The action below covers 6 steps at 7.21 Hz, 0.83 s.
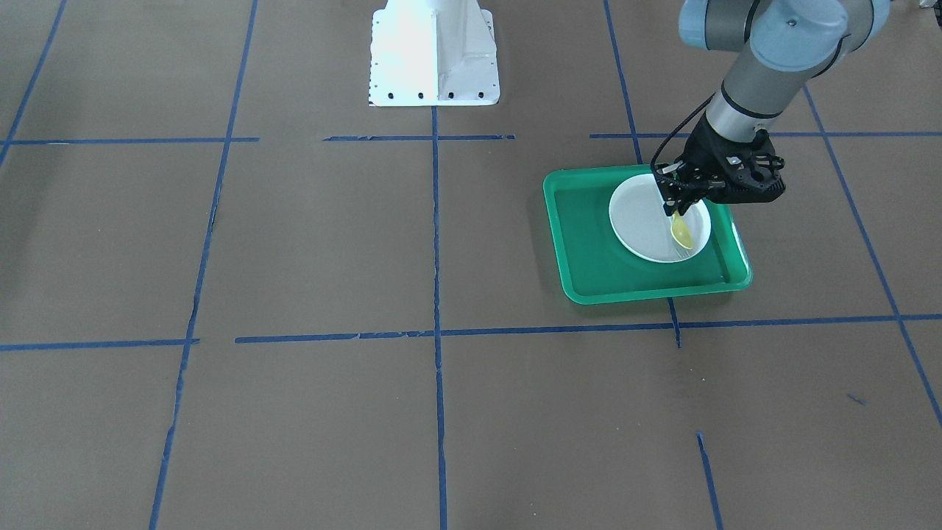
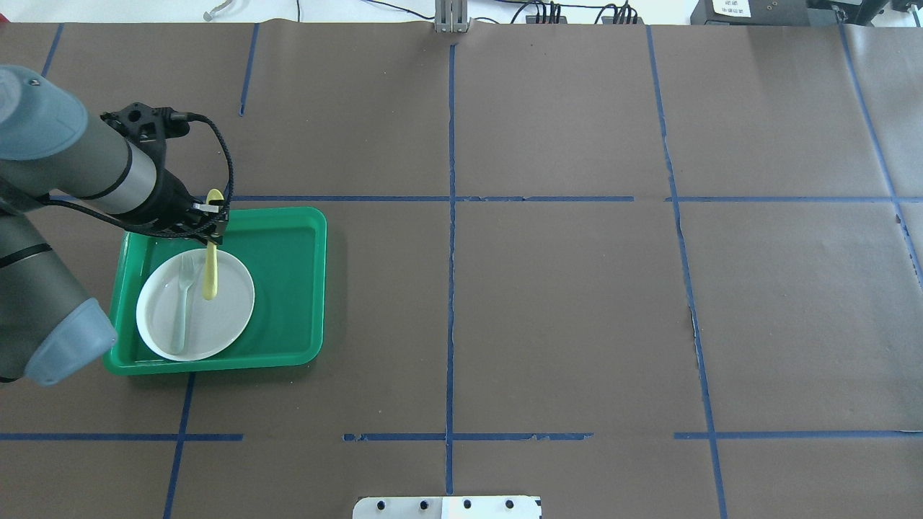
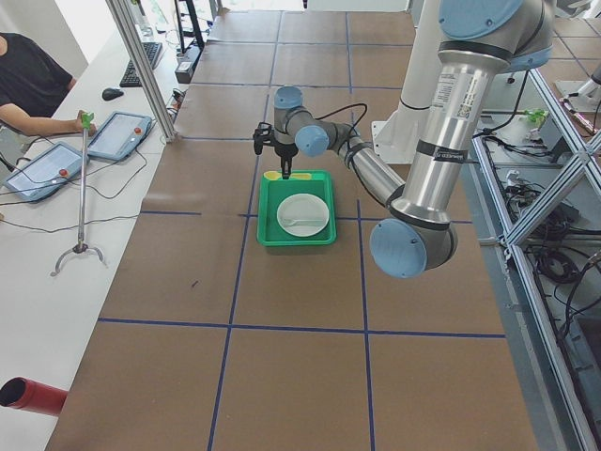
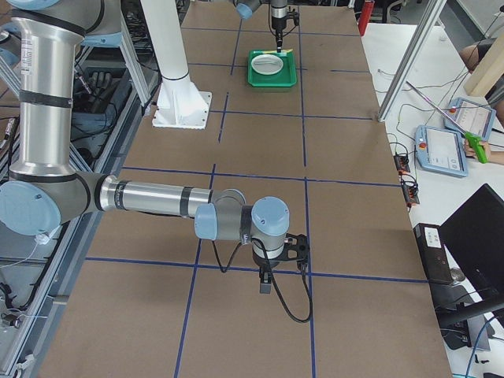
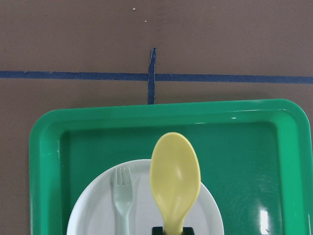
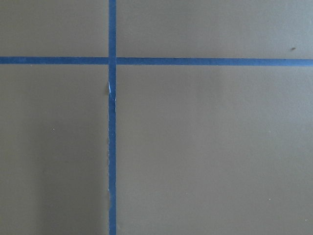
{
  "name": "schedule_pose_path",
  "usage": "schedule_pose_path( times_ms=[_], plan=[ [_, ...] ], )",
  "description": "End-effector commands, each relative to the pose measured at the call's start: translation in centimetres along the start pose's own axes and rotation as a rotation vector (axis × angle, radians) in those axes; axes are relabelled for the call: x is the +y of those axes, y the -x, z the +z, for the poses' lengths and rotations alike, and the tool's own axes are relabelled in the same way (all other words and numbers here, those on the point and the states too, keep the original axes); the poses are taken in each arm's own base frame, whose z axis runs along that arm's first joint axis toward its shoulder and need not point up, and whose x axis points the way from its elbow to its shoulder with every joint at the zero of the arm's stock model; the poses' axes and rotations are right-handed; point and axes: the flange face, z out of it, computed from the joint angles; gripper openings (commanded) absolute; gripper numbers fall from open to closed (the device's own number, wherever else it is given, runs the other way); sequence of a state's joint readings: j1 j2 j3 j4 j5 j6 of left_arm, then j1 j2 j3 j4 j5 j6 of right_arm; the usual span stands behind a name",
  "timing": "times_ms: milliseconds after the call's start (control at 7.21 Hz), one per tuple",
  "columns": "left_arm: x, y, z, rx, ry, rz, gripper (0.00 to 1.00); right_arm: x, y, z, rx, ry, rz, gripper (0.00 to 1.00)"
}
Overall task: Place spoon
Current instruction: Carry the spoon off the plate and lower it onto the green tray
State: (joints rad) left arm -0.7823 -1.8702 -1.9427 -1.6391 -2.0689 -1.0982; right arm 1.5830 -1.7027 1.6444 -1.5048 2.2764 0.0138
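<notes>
Near the worktop's left edge, the left gripper (image 2: 211, 231) clamps the spoon (image 2: 210, 275) over the white plate (image 2: 232, 306) on the green tray (image 2: 288, 277).

Reads as smooth, faintly glossy yellow plastic at the spoon (image 5: 174, 181). Shows glossy green plastic with bright glints across the tray (image 5: 244, 147). Looks smooth and near-matt white at the plate (image 5: 93, 215), pale plastic at the fork (image 5: 123, 193). Appears as matt brown paper over the counter (image 1: 331, 243), with blue tape strips (image 1: 436, 243) frayed in places.

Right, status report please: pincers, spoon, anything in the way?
Left pincer shut on spoon, above plate. Right pincer away, state unclear. Fork lies on plate.
</notes>
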Motion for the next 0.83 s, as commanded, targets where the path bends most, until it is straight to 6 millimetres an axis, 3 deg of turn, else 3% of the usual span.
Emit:
schedule_pose_path(
  times_ms=[0,416,693],
  plan=[
    [1.0,-2.9,1.2,0.014,0.024,-0.017,0.00,0.0,0.0,0.0,0.000,0.000,0.000,1.00],
    [0.8,-3.1,7.3,-0.005,0.059,-0.018,0.00,0.0,0.0,0.0,0.000,0.000,0.000,1.00],
    [2.4,-3.8,9.6,-0.004,0.089,-0.012,0.00,0.0,0.0,0.0,0.000,0.000,-0.001,1.00]
  ],
)
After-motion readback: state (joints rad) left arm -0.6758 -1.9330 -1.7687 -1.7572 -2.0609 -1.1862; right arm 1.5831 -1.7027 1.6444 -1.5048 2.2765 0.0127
